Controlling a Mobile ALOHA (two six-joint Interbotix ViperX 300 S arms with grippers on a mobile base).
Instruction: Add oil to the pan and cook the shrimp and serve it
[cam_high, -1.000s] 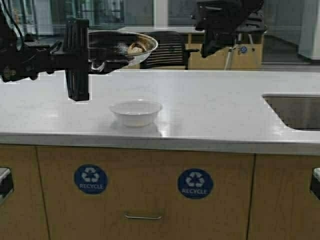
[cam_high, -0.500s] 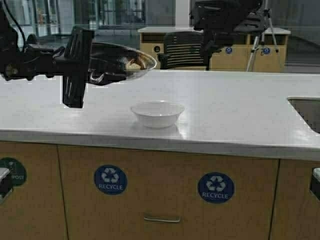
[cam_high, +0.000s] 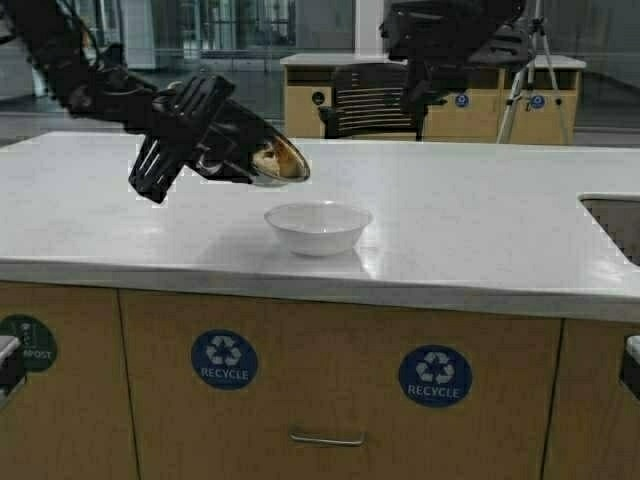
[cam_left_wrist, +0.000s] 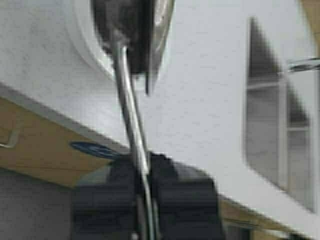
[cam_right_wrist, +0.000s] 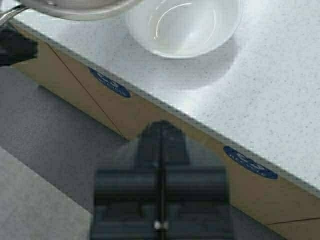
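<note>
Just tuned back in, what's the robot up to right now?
The left gripper is shut on the handle of the pan, holding it tilted above the counter, its lowered rim near the white bowl. The shrimp lies inside the pan near that rim; the bowl looks empty. The right gripper, jaws closed and empty, hangs raised above the counter.

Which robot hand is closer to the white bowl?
Left. The left gripper holds the tilted pan just above and beside the white bowl; the right gripper hangs higher, farther away.
</note>
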